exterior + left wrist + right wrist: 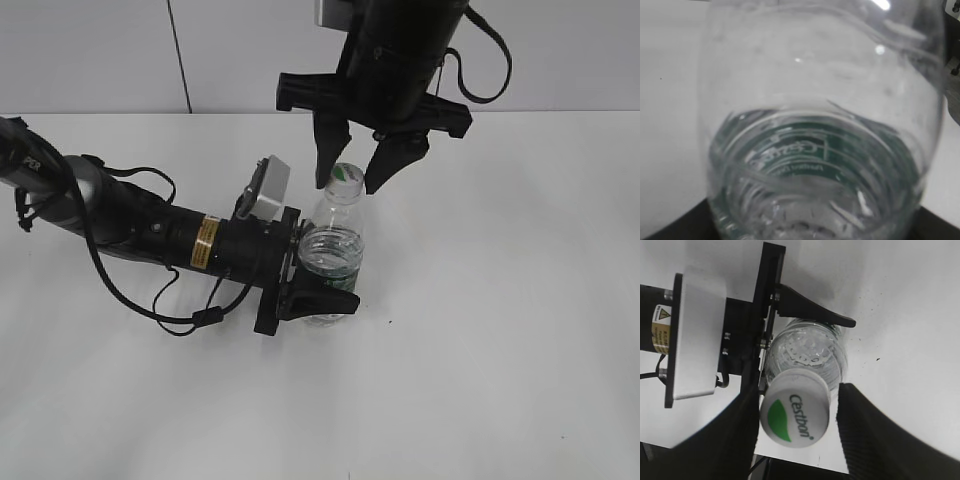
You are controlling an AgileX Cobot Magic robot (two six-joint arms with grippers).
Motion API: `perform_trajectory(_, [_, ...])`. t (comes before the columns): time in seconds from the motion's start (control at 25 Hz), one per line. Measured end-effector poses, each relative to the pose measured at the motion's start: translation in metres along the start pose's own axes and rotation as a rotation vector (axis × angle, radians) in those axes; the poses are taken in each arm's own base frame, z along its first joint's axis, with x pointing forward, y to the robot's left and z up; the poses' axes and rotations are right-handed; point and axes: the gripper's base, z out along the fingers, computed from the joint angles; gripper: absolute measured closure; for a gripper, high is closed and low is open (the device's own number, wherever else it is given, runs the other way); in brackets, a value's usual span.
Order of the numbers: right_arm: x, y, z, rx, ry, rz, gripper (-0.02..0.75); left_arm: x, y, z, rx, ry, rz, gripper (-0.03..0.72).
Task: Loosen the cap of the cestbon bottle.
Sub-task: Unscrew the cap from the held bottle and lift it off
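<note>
The cestbon bottle [333,243] stands upright on the white table, clear with a dark green label band and some water in it. My left gripper [328,268] comes in from the left and is shut on the bottle's lower body. The bottle fills the left wrist view [820,125]. The cap [347,175] is white with a green patch and sits on the neck. My right gripper [351,182] hangs over it from above, open, one finger on each side of the cap [795,412]. In the right wrist view the right finger [865,435] stands clear of the cap.
The left arm [150,230] lies low across the table from the left, with a loop of black cable [175,315] beside it. The white table [500,330] ends at a grey wall [90,55] at the back.
</note>
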Motion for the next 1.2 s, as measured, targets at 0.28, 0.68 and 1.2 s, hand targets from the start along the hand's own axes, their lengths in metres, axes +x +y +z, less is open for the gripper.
perform_trajectory(0.28, [0.0006, 0.0006, 0.0000, -0.007, 0.007, 0.003, 0.435, 0.0000, 0.0000, 0.0000, 0.000, 0.000, -0.001, 0.284])
perform_trajectory(0.68, [0.0012, 0.0015, 0.0000, -0.018, 0.011, -0.294, 0.435, 0.0002, -0.0003, 0.0000, 0.003, 0.002, 0.002, 0.284])
perform_trajectory(1.2, [0.0027, 0.0038, 0.0003, -0.055, 0.005, -1.091, 0.435, 0.0012, -0.0025, -0.0006, 0.029, 0.011, 0.017, 0.284])
